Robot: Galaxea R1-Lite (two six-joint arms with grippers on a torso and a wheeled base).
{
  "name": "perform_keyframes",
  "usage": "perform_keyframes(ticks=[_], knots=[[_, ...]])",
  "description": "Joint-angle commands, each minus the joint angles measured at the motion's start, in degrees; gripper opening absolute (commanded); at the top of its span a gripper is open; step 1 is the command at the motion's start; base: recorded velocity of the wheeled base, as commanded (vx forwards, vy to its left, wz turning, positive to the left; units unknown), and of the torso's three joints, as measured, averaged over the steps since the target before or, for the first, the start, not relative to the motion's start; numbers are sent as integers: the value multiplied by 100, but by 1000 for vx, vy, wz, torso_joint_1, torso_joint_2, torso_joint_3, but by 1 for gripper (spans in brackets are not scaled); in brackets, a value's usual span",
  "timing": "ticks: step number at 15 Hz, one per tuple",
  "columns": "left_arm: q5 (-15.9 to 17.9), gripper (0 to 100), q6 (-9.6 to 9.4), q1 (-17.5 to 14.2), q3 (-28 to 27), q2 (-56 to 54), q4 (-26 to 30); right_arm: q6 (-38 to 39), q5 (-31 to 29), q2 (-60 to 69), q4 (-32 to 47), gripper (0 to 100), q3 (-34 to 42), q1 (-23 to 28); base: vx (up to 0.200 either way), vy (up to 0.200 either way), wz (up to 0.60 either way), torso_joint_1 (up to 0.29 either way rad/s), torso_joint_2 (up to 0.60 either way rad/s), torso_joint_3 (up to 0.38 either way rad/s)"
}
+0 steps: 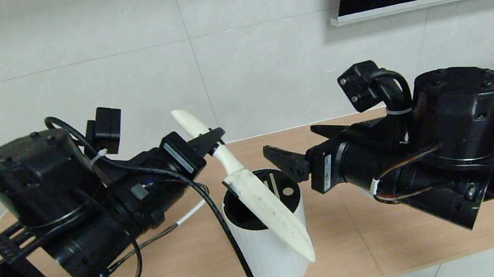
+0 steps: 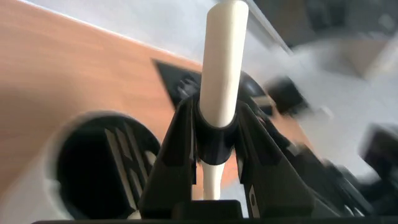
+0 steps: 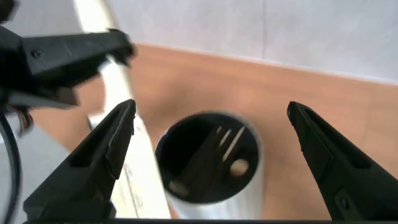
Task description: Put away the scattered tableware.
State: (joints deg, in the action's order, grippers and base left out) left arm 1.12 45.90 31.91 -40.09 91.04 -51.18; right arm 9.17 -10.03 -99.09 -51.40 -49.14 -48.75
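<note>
The left fingers [image 1: 207, 143] were clamped on the knife [image 1: 266, 206] handle, blade slanting below them across the holder [image 1: 269, 266] mouth; the right fingers [image 1: 281, 158] stood apart alongside. Smart play: tip it upright, then lower gently.

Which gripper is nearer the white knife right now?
Left. The left gripper is shut on the knife by its handle, above the holder. The right gripper is open on the holder's other side, clear of the blade.
</note>
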Motion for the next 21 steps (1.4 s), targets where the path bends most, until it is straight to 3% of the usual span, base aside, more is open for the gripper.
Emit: perform_keyframes(ticks=[1,4,5,7,9,10,11,12,13,14,15,16,17,18,19,21], knots=[[-622,0,-55,-63,-728,-412,785,-38,1,144,-2,100,-43,129,0,0,0,0,0,0],[-1061,0,-169,-63,-1185,-631,1628,-38,1,126,33,100,-52,182,0,0,0,0,0,0],[-1255,0,-397,-63,-1246,-702,1831,-38,1,117,33,100,-52,182,0,0,0,0,0,0],[-1826,0,-1092,60,-1413,-693,1901,-47,1,117,33,100,-43,182,0,0,0,0,0,0],[-2476,0,-1856,421,-1501,-649,1918,-47,1,135,33,100,-34,190,0,0,0,0,0,0],[-2494,0,-1883,438,-1501,-649,1918,-47,1,135,33,100,-34,190,0,0,0,0,0,0],[-3136,0,-2392,781,-1510,-552,1883,-47,1,144,33,100,-34,190,0,0,0,0,0,0],[-3426,0,-2542,895,-1475,-482,1831,-47,1,144,33,100,-34,190,0,0,0,0,0,0],[-3628,0,-2630,1001,-1431,-412,1681,-47,1,126,33,100,-34,190,0,0,0,0,0,0],[-3724,0,-2850,1071,-1255,-359,1268,-73,1,109,33,100,-17,190,0,0,0,0,0,0],[-3742,0,-3201,1115,-1079,-315,837,-117,1,100,33,100,-8,190,0,0,0,0,0,0],[-3742,0,-3263,1124,-1044,-297,741,-126,-7,91,33,100,1,190,0,0,0,0,0,0],[-3856,0,-3728,1194,-807,-42,-112,-126,1,82,33,100,1,190,0,0,0,0,0,0],[-3927,0,-3860,1203,-763,45,-340,-126,1,74,33,100,1,190,0,0,0,0,0,0],[-4023,0,-4185,1212,-658,239,-859,-126,1,74,33,100,-8,208,0,0,0,0,0,0],[-4032,0,-4300,1273,-596,371,-1202,-126,1,30,33,100,-8,243,0,0,0,0,0,0]])
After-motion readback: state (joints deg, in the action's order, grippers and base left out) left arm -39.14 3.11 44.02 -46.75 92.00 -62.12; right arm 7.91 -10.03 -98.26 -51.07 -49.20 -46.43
